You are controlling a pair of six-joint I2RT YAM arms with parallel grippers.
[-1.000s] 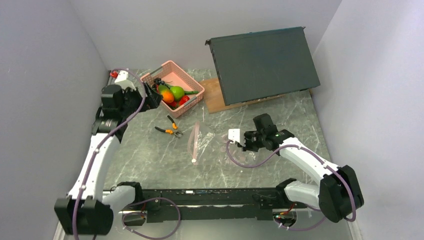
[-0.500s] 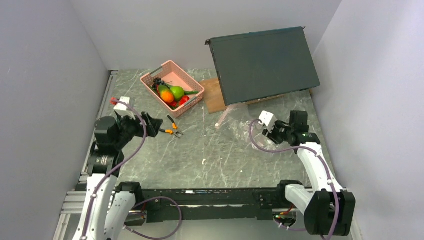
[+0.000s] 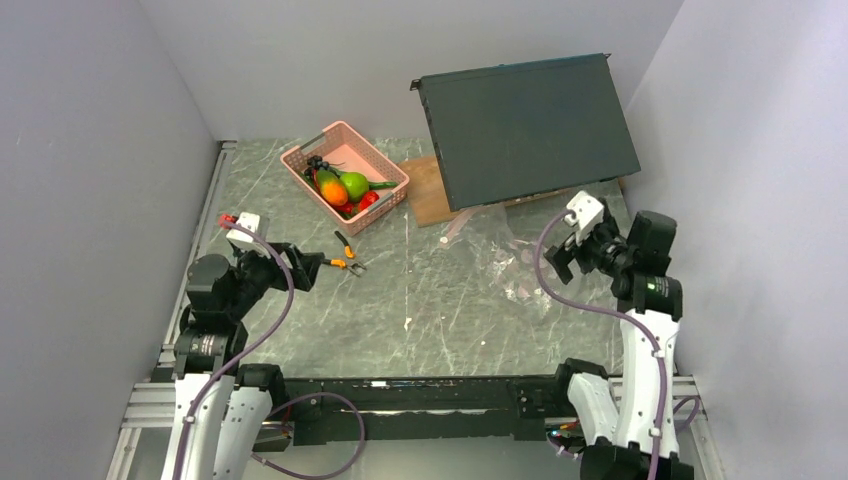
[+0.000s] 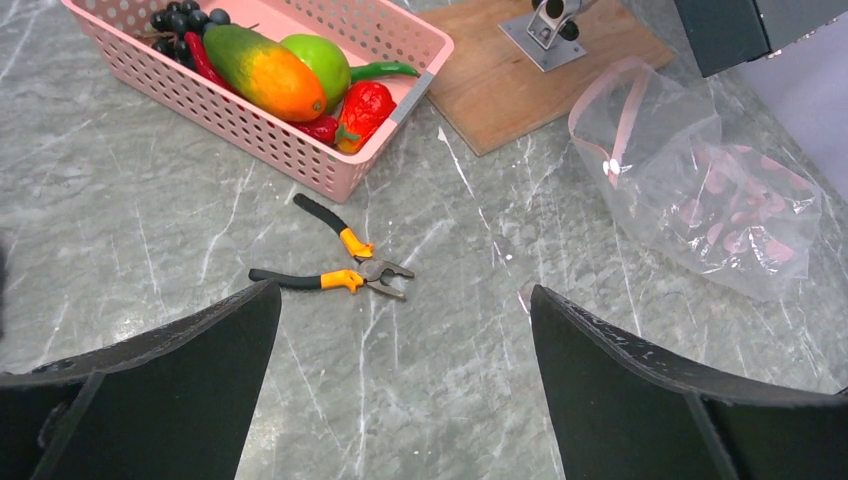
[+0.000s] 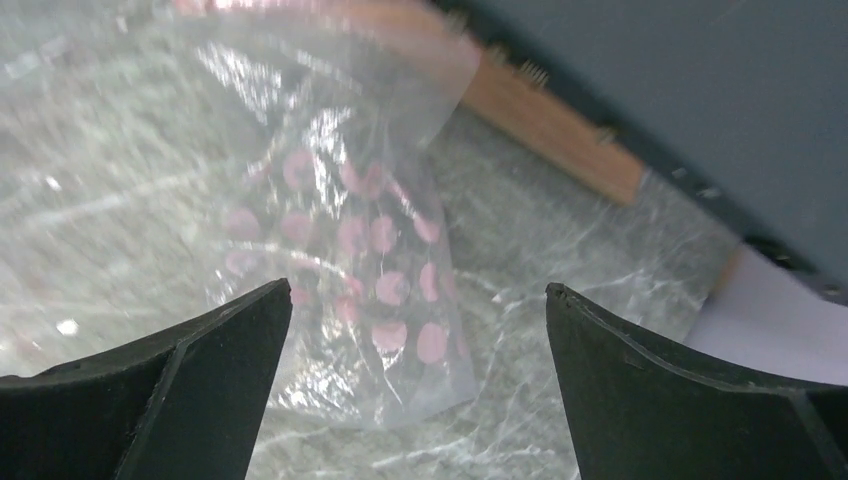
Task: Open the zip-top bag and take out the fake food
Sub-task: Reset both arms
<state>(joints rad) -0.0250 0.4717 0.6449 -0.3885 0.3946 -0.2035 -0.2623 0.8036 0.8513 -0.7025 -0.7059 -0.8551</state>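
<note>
Clear bag (image 3: pixel 497 255) lies apparently empty right of the basket (image 3: pixel 300 158) holding the fake food (image 3: pixel 345 185); left gripper (image 3: pixel 305 265) and right gripper (image 3: pixel 556 262) stand wide open, holding nothing, so removal seems finished and retraction is next

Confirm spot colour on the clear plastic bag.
Pink spots on the zip-top bag; clearest in right wrist view.

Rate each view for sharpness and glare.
Right wrist: soft and smeared, the zip-top bag blurred, with white glints on its plastic. Left wrist: crisp, with the pliers and pink basket sharp. Top external: even, soft light, and the bag nearly vanishes against the marble table.
</note>
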